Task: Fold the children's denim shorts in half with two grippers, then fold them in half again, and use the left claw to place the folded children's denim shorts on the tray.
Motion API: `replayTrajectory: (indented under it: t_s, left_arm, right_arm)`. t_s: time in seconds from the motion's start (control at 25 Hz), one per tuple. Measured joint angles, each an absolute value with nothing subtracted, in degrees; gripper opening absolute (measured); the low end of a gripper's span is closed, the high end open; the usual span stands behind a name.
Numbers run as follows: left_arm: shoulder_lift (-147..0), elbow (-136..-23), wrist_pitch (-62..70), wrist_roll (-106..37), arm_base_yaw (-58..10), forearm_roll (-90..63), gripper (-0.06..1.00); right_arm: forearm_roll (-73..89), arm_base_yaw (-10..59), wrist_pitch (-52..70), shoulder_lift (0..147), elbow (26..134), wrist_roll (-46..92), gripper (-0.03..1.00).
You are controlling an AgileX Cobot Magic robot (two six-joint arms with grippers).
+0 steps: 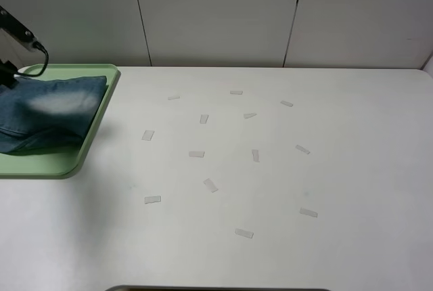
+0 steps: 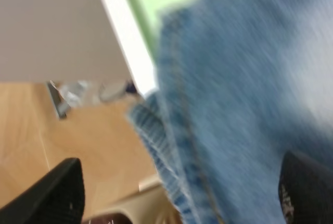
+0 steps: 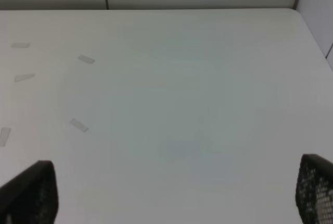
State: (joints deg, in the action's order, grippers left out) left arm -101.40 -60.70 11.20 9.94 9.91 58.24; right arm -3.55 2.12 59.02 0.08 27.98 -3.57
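Folded children's denim shorts lie on the pale-green tray at the far left of the bench; the bundle covers most of the tray and its left part runs out of the high view, so I cannot say whether it overhangs there. My left gripper: in the blurred wrist view the two black fingertips stand wide apart, denim filling the space between and beyond them, a tray corner and the bench edge past the cloth. I read the left gripper as spread, with the fabric just ahead of it and not pinched. Judgement: placement looks nearly complete. To finish well I should lift straight away from the cloth without snagging the seam or elastic edge that sits close to one fingertip, so the fold is not dragged open or pulled off the tray. My right gripper is also spread, holding nothing, over bare bench well away from the shorts; only small pale tape strips lie ahead of it. Writing: none legible on shorts, tray or tape; no brand or label can be read.
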Motion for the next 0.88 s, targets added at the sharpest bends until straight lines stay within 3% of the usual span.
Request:
replayTrajectory:
  t_s: [0.44,0.68,0.88]
  left_arm:
    - [-74.91,-57.63,5.84,21.90,9.58,39.88,0.77]
    - [-59.28,-50.08,6.07,21.90,9.58,39.10,0.94]
    - [-45.06,-41.89,9.37,21.90,9.58,36.85,0.98]
  right_arm:
    - [-3.55,2.12,59.02,0.08,27.98,-3.57,0.69]
    - [-3.55,2.12,59.02,0.08,27.98,-3.57,0.69]
    - [-3.55,2.12,59.02,0.08,27.98,-3.57,0.69]
